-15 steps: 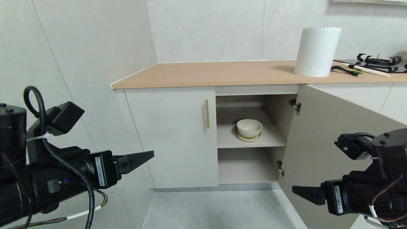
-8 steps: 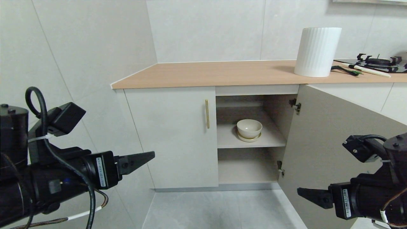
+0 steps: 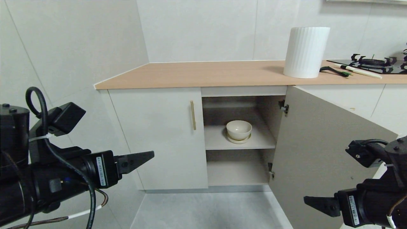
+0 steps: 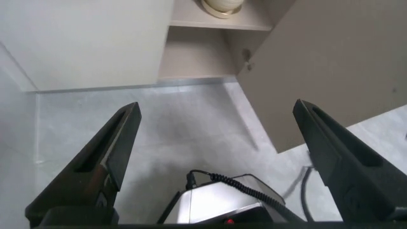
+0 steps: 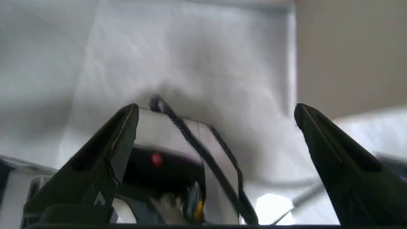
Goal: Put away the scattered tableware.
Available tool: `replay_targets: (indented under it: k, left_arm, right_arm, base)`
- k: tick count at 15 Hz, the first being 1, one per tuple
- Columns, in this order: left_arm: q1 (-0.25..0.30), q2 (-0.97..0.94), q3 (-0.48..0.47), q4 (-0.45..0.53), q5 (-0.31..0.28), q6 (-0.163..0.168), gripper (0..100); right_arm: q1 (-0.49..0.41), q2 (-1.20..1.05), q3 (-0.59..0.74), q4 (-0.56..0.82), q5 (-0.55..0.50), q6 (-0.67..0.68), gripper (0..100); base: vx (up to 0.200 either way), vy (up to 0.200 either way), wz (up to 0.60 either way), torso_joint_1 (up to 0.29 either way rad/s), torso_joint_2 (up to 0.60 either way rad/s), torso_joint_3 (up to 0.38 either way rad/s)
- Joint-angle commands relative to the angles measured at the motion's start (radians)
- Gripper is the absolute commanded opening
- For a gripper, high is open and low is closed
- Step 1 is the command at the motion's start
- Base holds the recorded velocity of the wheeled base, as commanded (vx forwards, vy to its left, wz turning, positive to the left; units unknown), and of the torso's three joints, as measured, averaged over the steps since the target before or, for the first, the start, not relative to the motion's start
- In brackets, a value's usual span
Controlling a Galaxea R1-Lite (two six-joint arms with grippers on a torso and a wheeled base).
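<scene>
Left gripper hangs low over the floor with its fingers spread wide and nothing between them; the left wrist view shows the gap plainly. The right gripper sits lower and farther right, its jaws likewise parted and empty in the right wrist view.

Above and beyond both grippers runs the wooden countertop. Under it the cabinet stands ahead of them. Its closed door is just ahead of the left gripper's tip. Its open door is swung out toward the right gripper and stands just behind that gripper's tip. The same door also shows beyond the left gripper's fingers in its wrist view.

A white ribbed canister stands upright on the countertop, high above the right gripper. The stove lies farther right along the counter.

Inside the open compartment, between the two grippers, the upper shelf carries the bowl. It sits upright on a plate, well apart from either gripper. The bowl shows again far ahead of the left gripper. The lower shelf is well below the left gripper.

A brass handle runs upright on the closed door, above and right of the left gripper. A dark-handled utensil and a pale stick lie on the counter between canister and stove.
</scene>
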State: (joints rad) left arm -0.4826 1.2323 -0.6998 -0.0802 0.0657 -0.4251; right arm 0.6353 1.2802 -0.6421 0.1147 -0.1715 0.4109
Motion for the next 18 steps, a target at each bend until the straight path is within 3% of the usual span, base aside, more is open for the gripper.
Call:
replay_targets:
  k: [1,4,6,11,14,18]
  left_arm:
    - [-0.001,0.006,0.0,0.0,0.0,0.0,100]
    - [-0.001,0.006,0.002,0.0,0.0,-0.001,100]
    - [-0.001,0.006,0.002,0.0,0.0,-0.001,100]
    - [-0.001,0.006,0.002,0.0,-0.001,-0.001,100]
    - [-0.001,0.006,0.002,0.0,-0.001,-0.001,100]
    - [-0.001,0.006,0.002,-0.001,-0.003,-0.003,100]
  right_arm:
    - [-0.002,-0.005,-0.021,0.025,0.0,0.0,100]
    - [-0.005,-0.024,-0.079,0.175,-0.002,-0.006,100]
    - [-0.016,-0.05,-0.142,0.31,-0.02,-0.006,100]
    - [-0.177,-0.094,-0.272,0.527,-0.181,-0.032,100]
    - [-0.375,-0.075,-0.277,0.516,-0.194,-0.129,100]
    - [-0.563,0.06,-0.251,0.367,-0.192,-0.173,100]
  base:
    - [0.0,-0.2,0.0,0.002,0.0,-0.002]
    - [0.0,-0.2,0.0,0.004,0.0,0.002]
    - [0.0,0.0,0.0,0.0,0.0,0.0]
    - [0.0,0.0,0.0,0.0,0.0,0.0]
    - [0.0,0.0,0.0,0.0,0.0,0.0]
    - [0.0,0.0,0.0,0.0,0.0,0.0]
